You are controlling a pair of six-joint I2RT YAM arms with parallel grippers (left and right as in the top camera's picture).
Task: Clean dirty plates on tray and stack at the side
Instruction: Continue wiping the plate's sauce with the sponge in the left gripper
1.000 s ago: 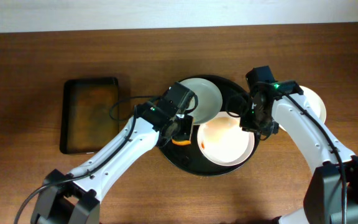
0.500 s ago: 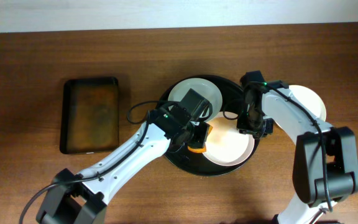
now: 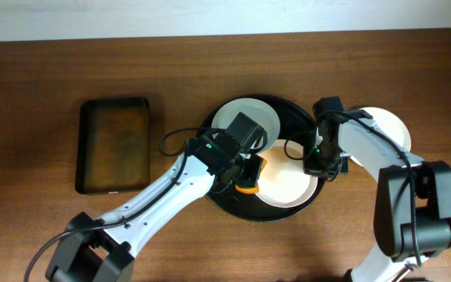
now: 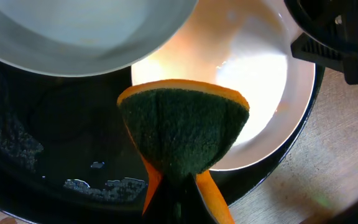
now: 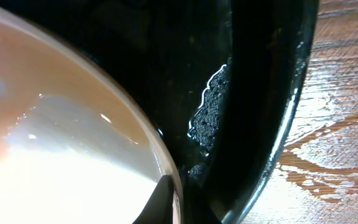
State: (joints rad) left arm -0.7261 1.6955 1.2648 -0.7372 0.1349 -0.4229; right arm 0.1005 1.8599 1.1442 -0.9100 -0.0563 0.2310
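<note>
A round black tray (image 3: 219, 200) holds two white plates. The front plate (image 3: 292, 184) has an orange-lit inside; the back plate (image 3: 245, 117) leans over it. My left gripper (image 3: 245, 174) is shut on an orange sponge with a dark green scrub face (image 4: 182, 127), held at the front plate's left edge (image 4: 260, 93). My right gripper (image 3: 319, 160) is shut on the front plate's right rim (image 5: 166, 180), one finger inside and one outside. A clean white plate (image 3: 394, 125) lies on the table right of the tray.
A dark rectangular bin (image 3: 114, 143) sits on the wooden table to the left. The tray floor shows wet foam patches (image 4: 98, 186). The table beside the tray rim (image 5: 291, 112) is wet.
My left gripper carried the sponge right, onto the front plate's left edge. My right gripper came down to the plate's right rim and closed on it.
</note>
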